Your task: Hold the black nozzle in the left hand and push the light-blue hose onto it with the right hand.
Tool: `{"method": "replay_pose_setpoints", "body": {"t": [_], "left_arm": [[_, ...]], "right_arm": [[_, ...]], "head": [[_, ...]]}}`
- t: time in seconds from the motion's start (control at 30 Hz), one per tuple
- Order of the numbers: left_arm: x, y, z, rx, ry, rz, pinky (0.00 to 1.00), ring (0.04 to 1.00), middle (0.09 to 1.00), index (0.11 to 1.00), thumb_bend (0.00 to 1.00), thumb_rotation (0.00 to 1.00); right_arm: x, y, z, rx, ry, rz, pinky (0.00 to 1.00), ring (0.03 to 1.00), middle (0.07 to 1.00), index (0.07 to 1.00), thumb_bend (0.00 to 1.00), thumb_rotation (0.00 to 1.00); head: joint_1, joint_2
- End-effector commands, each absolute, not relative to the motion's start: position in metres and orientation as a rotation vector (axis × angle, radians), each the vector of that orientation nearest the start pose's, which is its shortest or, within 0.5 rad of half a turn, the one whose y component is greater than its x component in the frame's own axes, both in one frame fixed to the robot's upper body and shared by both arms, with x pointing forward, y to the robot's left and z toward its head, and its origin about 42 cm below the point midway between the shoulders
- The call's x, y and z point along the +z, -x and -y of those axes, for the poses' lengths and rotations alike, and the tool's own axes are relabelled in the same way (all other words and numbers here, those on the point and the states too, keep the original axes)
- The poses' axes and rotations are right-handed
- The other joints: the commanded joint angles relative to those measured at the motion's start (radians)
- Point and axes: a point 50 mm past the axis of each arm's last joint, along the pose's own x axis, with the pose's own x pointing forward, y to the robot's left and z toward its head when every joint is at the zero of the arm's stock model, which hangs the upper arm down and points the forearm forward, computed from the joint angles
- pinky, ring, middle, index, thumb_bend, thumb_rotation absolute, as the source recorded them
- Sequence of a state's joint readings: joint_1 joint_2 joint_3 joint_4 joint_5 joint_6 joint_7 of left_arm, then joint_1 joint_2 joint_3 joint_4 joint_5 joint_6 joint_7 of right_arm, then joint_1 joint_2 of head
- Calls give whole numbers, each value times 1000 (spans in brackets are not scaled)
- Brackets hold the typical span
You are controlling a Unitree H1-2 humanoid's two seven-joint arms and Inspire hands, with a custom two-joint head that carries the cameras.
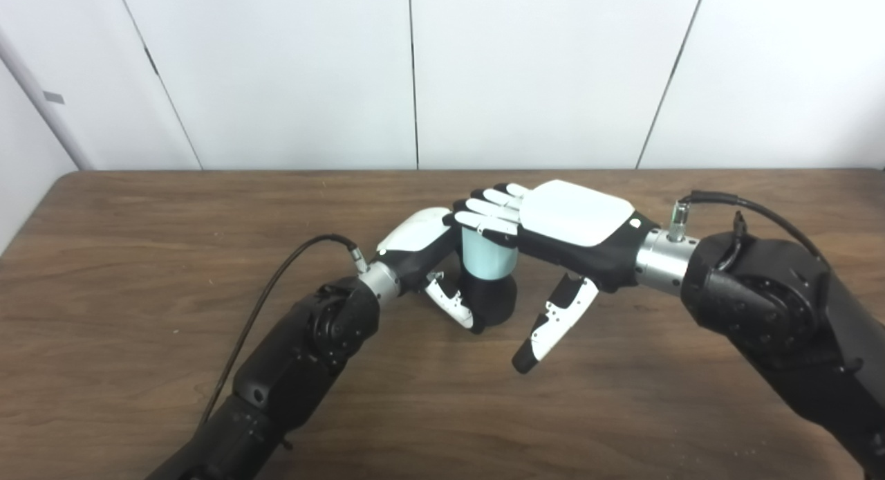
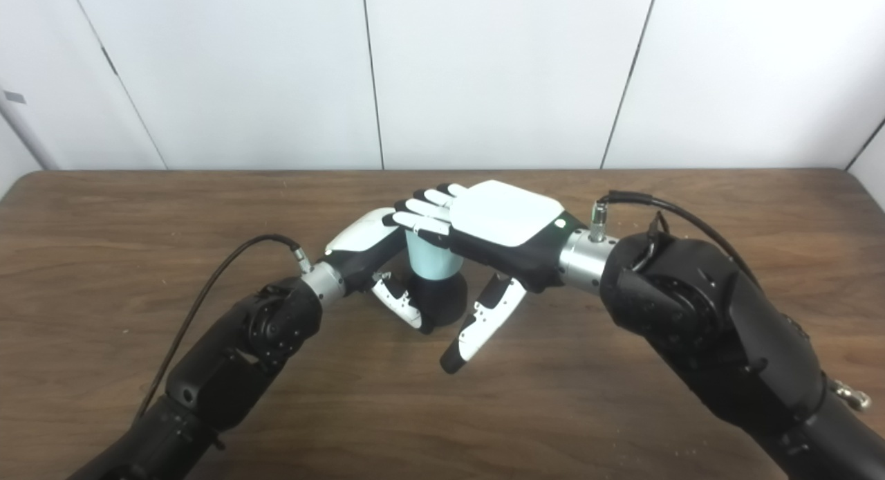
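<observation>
A short light-blue hose [image 1: 487, 259] stands upright on top of the black nozzle [image 1: 496, 299], which rests on the wooden table [image 1: 138, 272] near its middle. My left hand [image 1: 415, 241] comes in from the left and is wrapped around the nozzle, with its thumb across the front. My right hand [image 1: 574, 220] lies flat, palm down, over the top of the hose. Its fingers [image 1: 487, 214] are stretched out across the hose end and its thumb [image 1: 553, 324] hangs free beside the nozzle. The hose's top end is hidden under that hand.
A black cable [image 1: 276, 286] loops from my left wrist over the table. Another cable [image 1: 753, 210] arches over my right wrist. White wall panels [image 1: 415, 72] stand behind the table's far edge.
</observation>
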State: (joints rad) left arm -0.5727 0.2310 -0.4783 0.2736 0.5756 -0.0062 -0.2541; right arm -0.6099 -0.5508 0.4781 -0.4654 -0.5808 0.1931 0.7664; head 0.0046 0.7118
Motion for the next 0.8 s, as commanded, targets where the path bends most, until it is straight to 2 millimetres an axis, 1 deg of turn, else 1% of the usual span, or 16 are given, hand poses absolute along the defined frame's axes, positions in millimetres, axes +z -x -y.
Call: {"method": "replay_pose_setpoints", "body": {"t": [0.0,0.23,0.37,0.53,0.67,0.77], "left_arm": [[171,-424,-133,-677,-1076,195,1000,617,500,476,525,0],[172,-425,-133,-678,-1077,194,1000,615,492,480,526,0],[171,-425,-132,-682,-1076,192,1000,615,492,480,526,0],[171,-424,-131,-684,-1076,189,1000,612,492,480,526,0],[171,-424,-132,-684,-1076,190,1000,610,492,480,526,0],[170,-424,-133,-684,-1081,191,1000,609,492,480,526,0]], "right_arm": [[291,-341,182,973,1429,280,1000,1000,1000,1000,842,708],[296,-340,183,934,1428,279,1000,1000,1000,1000,840,707],[303,-341,182,902,1402,345,1000,1000,1000,1000,824,700],[302,-343,183,887,1377,376,1000,1000,1000,1000,806,694],[306,-345,183,872,1360,422,1000,1000,1000,991,784,686],[312,-346,183,823,1350,471,996,998,1000,964,775,636]], "head": [[1,1],[1,5],[-2,5],[-2,5],[-1,5],[-2,5]]}}
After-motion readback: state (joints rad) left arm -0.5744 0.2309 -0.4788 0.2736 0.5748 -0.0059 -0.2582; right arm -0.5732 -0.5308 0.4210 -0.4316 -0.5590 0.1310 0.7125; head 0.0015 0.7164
